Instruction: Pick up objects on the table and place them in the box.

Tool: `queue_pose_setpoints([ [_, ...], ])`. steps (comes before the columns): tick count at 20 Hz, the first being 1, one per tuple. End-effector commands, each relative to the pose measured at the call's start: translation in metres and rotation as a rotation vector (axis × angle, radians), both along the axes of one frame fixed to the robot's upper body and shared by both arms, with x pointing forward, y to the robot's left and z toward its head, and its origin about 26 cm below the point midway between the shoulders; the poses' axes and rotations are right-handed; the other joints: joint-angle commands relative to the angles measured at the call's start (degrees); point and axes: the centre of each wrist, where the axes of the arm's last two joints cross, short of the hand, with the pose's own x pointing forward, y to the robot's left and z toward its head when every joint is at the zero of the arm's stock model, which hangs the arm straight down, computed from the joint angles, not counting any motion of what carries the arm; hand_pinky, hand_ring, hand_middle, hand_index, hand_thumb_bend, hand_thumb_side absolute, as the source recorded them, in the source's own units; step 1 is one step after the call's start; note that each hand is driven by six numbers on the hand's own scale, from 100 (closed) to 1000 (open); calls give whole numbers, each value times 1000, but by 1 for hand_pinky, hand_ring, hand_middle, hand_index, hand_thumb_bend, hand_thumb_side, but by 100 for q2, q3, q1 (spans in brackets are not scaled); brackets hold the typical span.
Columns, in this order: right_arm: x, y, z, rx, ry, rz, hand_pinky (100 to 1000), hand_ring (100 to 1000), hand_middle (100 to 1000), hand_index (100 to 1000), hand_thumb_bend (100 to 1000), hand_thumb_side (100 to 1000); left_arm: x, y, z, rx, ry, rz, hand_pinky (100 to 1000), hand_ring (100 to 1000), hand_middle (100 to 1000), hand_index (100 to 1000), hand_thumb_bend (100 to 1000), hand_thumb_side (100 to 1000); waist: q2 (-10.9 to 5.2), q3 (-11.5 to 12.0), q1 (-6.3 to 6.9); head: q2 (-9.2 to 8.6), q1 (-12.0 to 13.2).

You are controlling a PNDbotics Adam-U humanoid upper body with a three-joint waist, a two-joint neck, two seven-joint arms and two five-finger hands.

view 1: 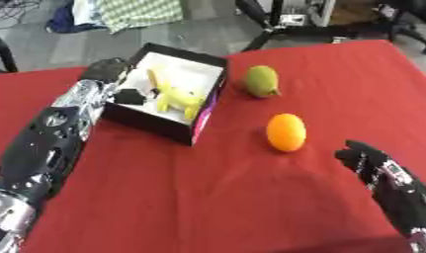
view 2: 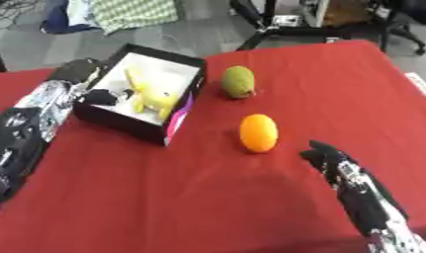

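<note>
A black box (view 1: 152,123) with a white inside stands at the back left of the red table (view 1: 207,197). A yellow toy animal (view 1: 174,92) lies inside it. My left hand (view 1: 128,95) reaches over the box's left wall, its dark fingers inside next to the yellow object; whether they hold it is hidden. A green fruit (view 1: 262,80) sits to the right of the box. In front of it lies an orange fruit (view 1: 286,132). My right hand (view 1: 364,158) hovers above the cloth to the right of the orange, fingers relaxed, holding nothing.
Beyond the table's far edge is grey floor with a checked cloth (view 1: 138,12) and black equipment legs (view 1: 276,27). The box's right wall shows a pink edge (view 1: 204,116).
</note>
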Motion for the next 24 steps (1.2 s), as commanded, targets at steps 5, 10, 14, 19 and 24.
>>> queue_pose_setpoints([
  [5, 1, -6, 5, -17, -19, -24, 1000, 909, 753, 898, 100, 884, -11, 61, 55, -111, -283, -10, 746, 627, 671, 858, 143, 823, -44, 157, -51, -9, 41],
  [10, 7, -15, 16, -67, -76, -27, 1000, 912, 756, 906, 100, 730, -35, 89, 46, -210, -396, -48, 729, 600, 630, 844, 100, 853, -31, 361, -98, -9, 7],
  [14, 26, -27, 51, -154, -232, 2, 1000, 912, 760, 909, 100, 498, -54, 87, 26, -304, -458, -115, 718, 592, 621, 844, 100, 878, -20, 541, -198, -9, -126],
  [19, 52, -40, 90, -314, -392, 39, 1000, 910, 767, 919, 100, 424, -79, 72, -1, -416, -461, -131, 706, 577, 606, 840, 100, 881, 0, 683, -291, -9, -234],
  [24, 80, -60, 114, -490, -450, 46, 1000, 922, 786, 936, 100, 286, -107, 57, -23, -530, -380, -85, 700, 567, 594, 835, 100, 953, 43, 728, -302, -9, -218],
])
